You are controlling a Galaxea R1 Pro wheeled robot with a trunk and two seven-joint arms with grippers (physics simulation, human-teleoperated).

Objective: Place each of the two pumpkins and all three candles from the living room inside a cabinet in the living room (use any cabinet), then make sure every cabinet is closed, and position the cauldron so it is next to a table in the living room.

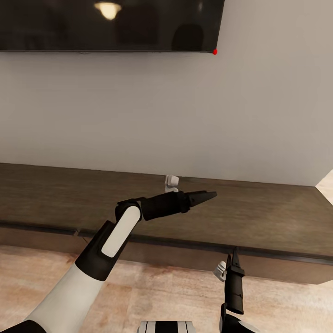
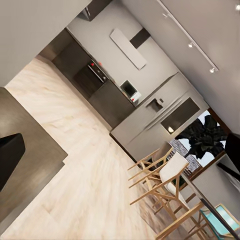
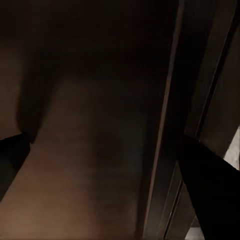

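Observation:
The cabinet (image 1: pixel 277 217), a long low dark-brown unit, runs across the head view against a grey wall, and its fronts look flush. My left gripper (image 1: pixel 210 195) hovers over its top and points right; its fingers (image 2: pixel 10 155) sit wide apart and empty, so it is open. My right gripper (image 1: pixel 232 256) stands just in front of the cabinet's front edge, pointing up at it. Its fingers (image 3: pixel 210 190) are spread with nothing between them, close to the dark wood (image 3: pixel 100 125). The pumpkins, candles and cauldron are out of view.
A black TV (image 1: pixel 111 23) hangs on the wall above the cabinet. A small white fitting (image 1: pixel 172 182) sits on my left gripper. Light wood floor (image 1: pixel 162 286) lies in front. The left wrist view looks across to a kitchen (image 2: pixel 100 85) and wooden chairs (image 2: pixel 160 180).

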